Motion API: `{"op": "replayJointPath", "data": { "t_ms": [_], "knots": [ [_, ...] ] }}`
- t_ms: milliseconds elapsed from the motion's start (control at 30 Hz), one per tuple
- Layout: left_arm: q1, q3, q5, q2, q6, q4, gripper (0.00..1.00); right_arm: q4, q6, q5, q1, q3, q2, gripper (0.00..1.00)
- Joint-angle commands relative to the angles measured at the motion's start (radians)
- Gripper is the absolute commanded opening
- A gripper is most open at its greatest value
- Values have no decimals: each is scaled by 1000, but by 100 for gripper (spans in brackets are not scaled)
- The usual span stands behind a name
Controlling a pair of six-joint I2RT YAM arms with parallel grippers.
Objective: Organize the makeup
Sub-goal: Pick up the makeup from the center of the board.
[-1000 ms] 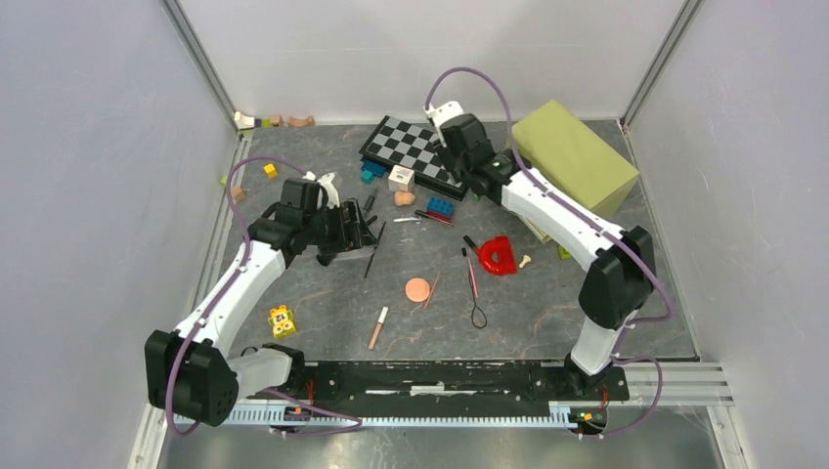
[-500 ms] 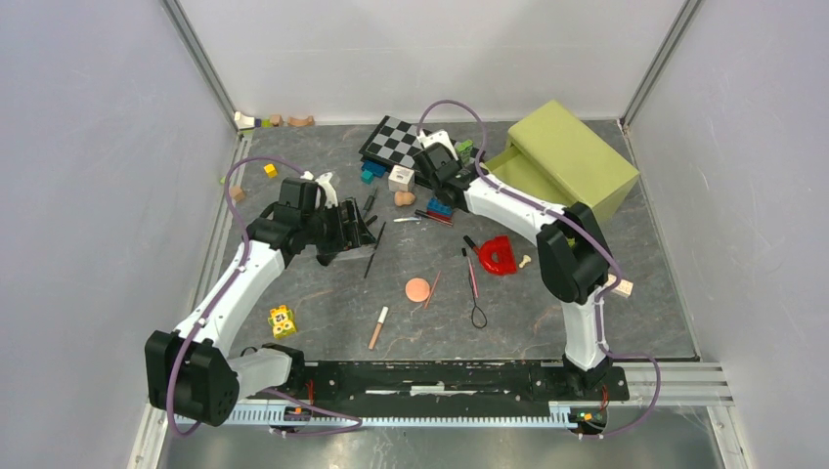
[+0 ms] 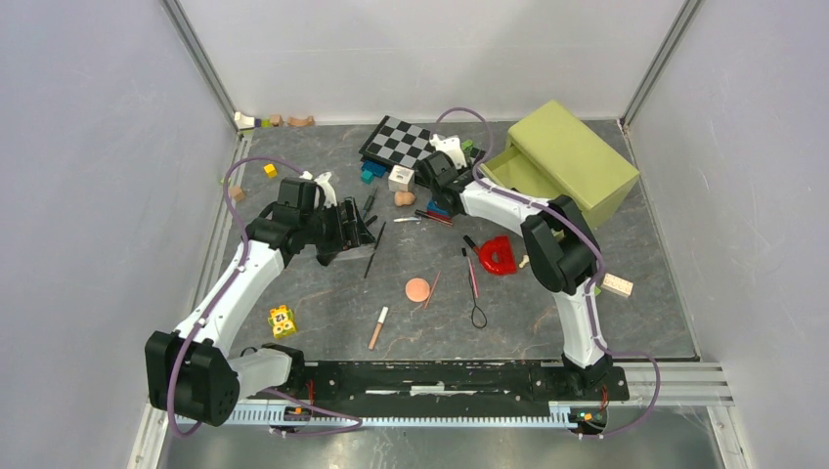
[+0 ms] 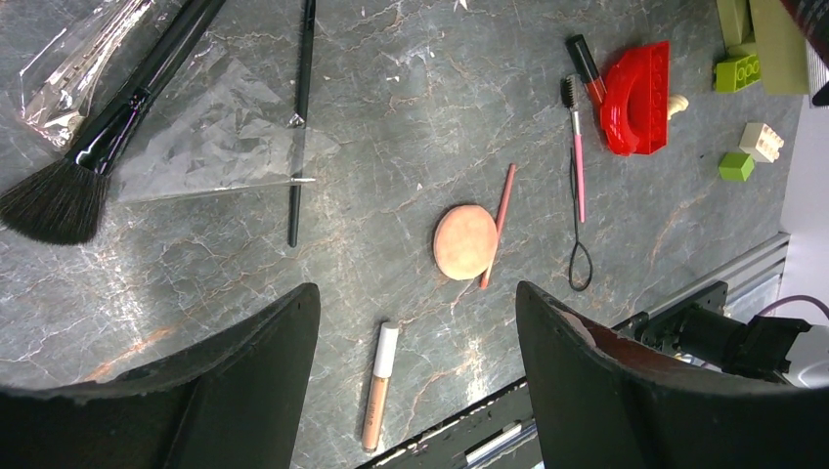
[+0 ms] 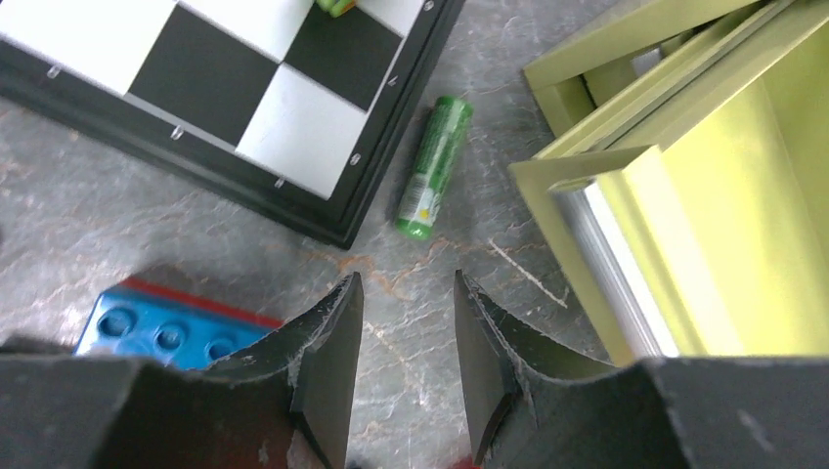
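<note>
Drawer [image 3: 516,172] of green box [image 3: 577,147] now pulled out; right pincer [image 5: 406,283] drawn back near it, slightly parted, empty. Left pincer [image 4: 415,293] unmoved, gaping, empty. Puff [image 4: 465,241], pencil [image 4: 498,225], brush [image 4: 108,127] scattered on table [image 3: 323,293]: nothing stowed.

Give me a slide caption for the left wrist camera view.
Open left hand hovers over scattered makeup: puff, pencil, tube and big brush.

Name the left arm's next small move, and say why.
Probably lower the open left gripper onto the thin black brush: it seems the nearest makeup, the gripper holds nothing, and the green drawer stands open to receive it.
</note>
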Motion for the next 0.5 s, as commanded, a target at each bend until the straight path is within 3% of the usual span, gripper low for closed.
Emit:
{"op": "replayJointPath", "data": {
  "t_ms": [0, 467],
  "knots": [
    [7, 0, 37, -17, 27, 32, 80, 88, 63, 51, -38, -9, 8, 46],
    [22, -6, 86, 2, 15, 48, 80, 118, 81, 69, -67, 69, 116, 49]
  ]
}}
